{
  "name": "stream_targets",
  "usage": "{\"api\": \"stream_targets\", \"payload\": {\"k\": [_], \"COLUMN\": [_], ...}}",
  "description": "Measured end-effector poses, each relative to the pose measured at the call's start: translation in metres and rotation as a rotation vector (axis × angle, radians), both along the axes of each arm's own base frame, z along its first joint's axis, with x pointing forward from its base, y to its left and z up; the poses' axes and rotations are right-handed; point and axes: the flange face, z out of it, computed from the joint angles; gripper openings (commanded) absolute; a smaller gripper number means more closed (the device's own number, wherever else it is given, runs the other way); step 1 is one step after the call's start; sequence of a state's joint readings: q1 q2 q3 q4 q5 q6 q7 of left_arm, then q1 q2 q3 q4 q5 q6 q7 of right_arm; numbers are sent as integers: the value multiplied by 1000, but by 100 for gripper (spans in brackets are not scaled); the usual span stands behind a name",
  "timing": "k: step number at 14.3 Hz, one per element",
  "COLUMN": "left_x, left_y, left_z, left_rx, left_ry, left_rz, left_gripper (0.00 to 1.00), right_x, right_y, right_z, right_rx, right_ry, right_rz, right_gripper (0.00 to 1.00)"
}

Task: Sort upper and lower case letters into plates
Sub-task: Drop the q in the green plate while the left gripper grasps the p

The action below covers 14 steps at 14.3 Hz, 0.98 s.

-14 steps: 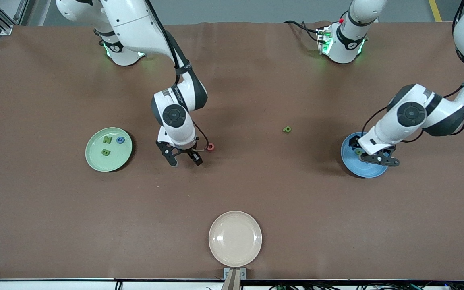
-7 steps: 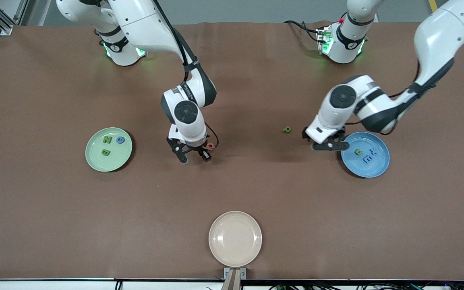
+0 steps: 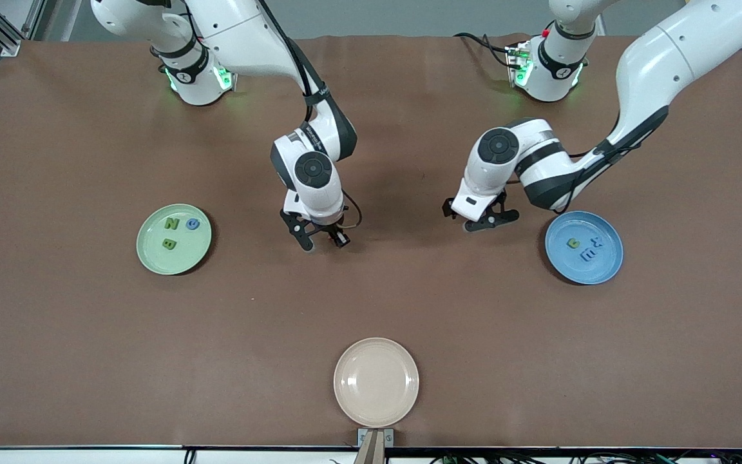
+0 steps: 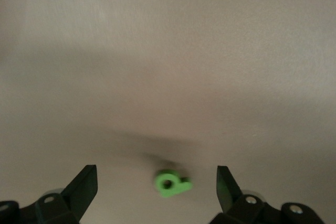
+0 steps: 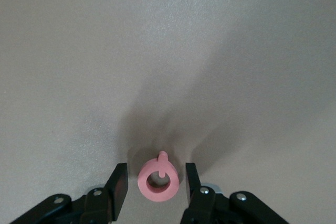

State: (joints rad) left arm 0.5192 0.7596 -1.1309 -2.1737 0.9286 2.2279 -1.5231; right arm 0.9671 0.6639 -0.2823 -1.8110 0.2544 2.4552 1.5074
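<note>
The pale green plate [image 3: 152, 258] holds a green N [image 3: 171, 223], a green B [image 3: 169, 243] and a blue Q [image 3: 193, 223]. The blue plate [image 3: 593, 270] holds a green u [image 3: 574, 243], a blue x [image 3: 598, 243] and a blue m [image 3: 587, 255]. My right gripper [image 3: 324, 243] is open and low, with its jaws either side of a red Q [image 5: 144, 183], small gaps both sides. My left gripper [image 3: 472, 219] is open wide over a small green p [image 4: 172, 183] on the table. Both loose letters are hidden in the front view.
A beige plate [image 3: 345, 386] sits at the table edge nearest the front camera, midway between the arms. The brown table mat [image 3: 87, 354] is otherwise bare.
My left arm swung from over the blue plate to over the green p. My right gripper shifted toward the red Q and now straddles it.
</note>
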Motion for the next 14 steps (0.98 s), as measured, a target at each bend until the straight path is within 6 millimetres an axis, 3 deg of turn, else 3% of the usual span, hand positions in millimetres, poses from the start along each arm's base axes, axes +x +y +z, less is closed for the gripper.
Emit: {"api": "stream_targets", "payload": {"k": [3,7,9,12,14], "left_x": [-12,-15,-15,-16,-19], "left_y": [-15,-15,-11,-12,-6], "left_z": [-17,-29,-30,-30,-32], "left_rx": [8,9,6,-43,-66], "left_ry": [0,5,8,1,-25], "left_rz": [105,121,127,127,101], "left_gripper": [100,100,100,100,100], "right_x": [-1,0,3,23,51], "right_y": [-1,-2,-5,-34,-75], "right_z": [-4,-4,-4,5,33], "right_rx": [-5,-6,-9,-34,-23], "right_ry": [3,3,5,54,89], "right_rz": [0,-2,-7,37,93], "right_gripper": [32,3,0,0,0]}}
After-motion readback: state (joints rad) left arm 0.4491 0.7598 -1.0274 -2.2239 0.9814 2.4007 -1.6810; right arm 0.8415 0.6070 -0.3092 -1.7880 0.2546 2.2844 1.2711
